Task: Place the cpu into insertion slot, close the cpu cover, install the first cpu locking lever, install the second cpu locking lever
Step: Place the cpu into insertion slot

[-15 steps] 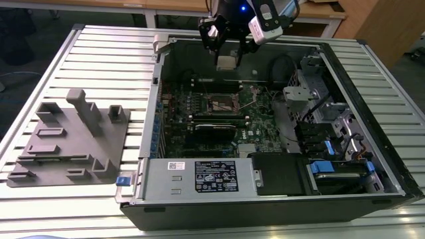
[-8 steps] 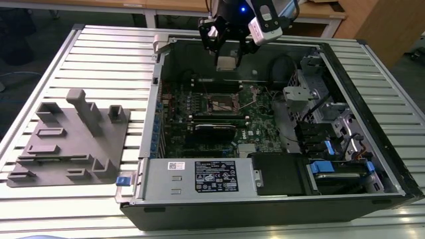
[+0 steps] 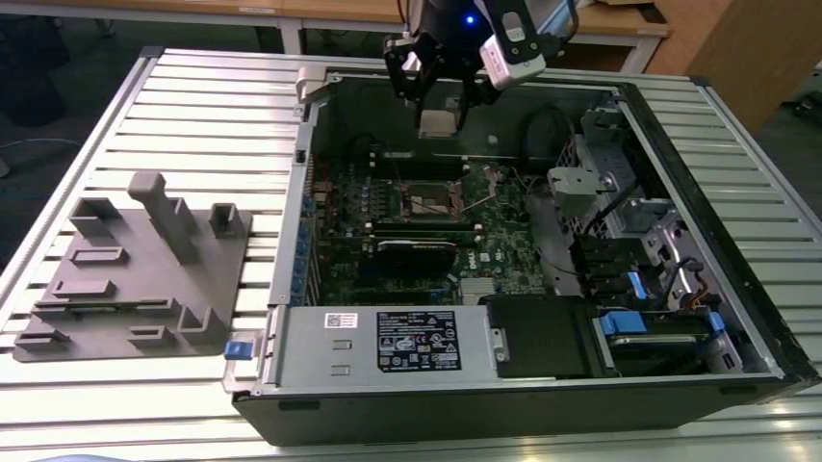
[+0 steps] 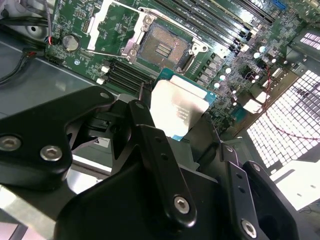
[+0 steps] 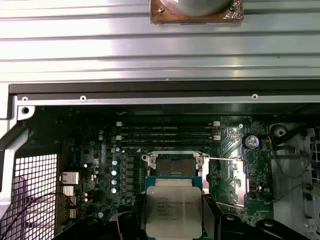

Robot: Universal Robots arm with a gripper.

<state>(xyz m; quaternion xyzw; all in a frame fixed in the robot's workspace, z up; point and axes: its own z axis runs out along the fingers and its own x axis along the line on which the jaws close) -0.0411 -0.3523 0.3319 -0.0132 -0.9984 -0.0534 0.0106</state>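
Note:
My gripper [image 3: 440, 108] hangs over the far part of the open computer case, shut on the cpu [image 3: 438, 122], a small square chip with a pale silvery top. In both wrist views the cpu [image 4: 179, 107] [image 5: 173, 212] sits between the black fingers [image 4: 150, 135], above the green board. The insertion slot [image 3: 433, 200] [image 4: 161, 47] [image 5: 174, 169] lies bare and open on the board, some way below and ahead of the chip. The cpu cover [image 5: 227, 182] [image 4: 102, 22] is swung back beside the slot. A thin locking lever [image 5: 222, 159] stands raised next to it.
The case [image 3: 642, 125] lies on its side on a slatted metal table [image 3: 192, 106]. A grey box with a white label [image 3: 385, 342] fills its near end, and drive cages [image 3: 617, 212] line the exterior view's right. A grey fixture block [image 3: 141, 269] stands left of the case.

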